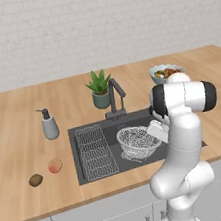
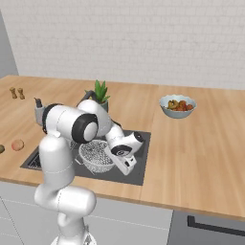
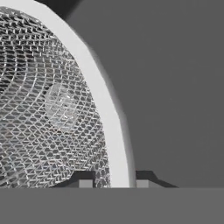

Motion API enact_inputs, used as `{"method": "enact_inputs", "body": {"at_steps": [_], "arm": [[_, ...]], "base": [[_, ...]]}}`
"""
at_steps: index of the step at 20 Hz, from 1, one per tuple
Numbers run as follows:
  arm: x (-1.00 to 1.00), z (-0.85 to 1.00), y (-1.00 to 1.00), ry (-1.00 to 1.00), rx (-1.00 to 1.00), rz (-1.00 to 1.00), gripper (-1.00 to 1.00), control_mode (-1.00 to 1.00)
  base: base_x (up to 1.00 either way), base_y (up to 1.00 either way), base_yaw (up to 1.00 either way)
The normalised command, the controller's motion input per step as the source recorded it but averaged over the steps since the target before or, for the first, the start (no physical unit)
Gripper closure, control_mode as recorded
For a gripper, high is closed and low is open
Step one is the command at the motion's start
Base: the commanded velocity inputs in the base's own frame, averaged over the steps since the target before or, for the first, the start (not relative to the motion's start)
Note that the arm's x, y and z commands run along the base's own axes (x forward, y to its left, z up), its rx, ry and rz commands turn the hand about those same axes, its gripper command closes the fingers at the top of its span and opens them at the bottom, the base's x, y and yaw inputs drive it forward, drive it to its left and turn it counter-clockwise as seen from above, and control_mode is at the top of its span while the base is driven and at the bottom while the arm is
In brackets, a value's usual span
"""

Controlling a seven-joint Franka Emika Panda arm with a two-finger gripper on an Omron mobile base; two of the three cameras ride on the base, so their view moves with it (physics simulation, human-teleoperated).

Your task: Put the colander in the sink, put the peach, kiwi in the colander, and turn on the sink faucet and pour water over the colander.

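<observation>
Up close, hand (image 3: 113, 183) straddles colander (image 3: 52, 109) rim

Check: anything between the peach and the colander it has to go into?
Only the rack. The peach sits on the counter left of the sink; the flat wire rack lies between, low in the basin. The gripper straddles the colander rim.

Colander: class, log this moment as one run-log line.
colander: in sink | fingers: straddling its rim | peach, kiwi: on counter | faucet: off

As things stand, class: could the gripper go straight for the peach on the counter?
Probably not yet. The gripper is open around the colander rim inside the sink. The peach lies unobstructed on the counter beside the kiwi.
</observation>
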Motion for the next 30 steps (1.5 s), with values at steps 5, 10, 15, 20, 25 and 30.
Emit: {"method": "enact_inputs", "body": {"at_steps": [5, 10, 15, 20, 25, 30], "arm": [[0.04, -0.05, 0.78, 0.0, -0.05, 0.0, -1.0, -1.0], [0.0, 0.02, 0.46, 0.02, 0.0, 0.0, -1.0, -1.0], [-0.02, 0.26, 0.02, 0.0, 0.07, 0.0, -1.0, -1.0], [-0.07, 0.42, 0.0, 0.0, 0.13, -0.01, -1.0, -1.0], [-0.25, 0.43, -0.29, -0.03, 0.05, -0.07, -1.0, -1.0], [-0.56, 0.57, -0.21, -0.12, 0.01, -0.01, -1.0, -1.0]], "base": [[0.0, 0.0, 0.0], [0.0, 0.0, 0.0], [0.0, 0.0, 0.0], [0.0, 0.0, 0.0], [0.0, 0.0, 0.0], [0.0, 0.0, 0.0]]}}
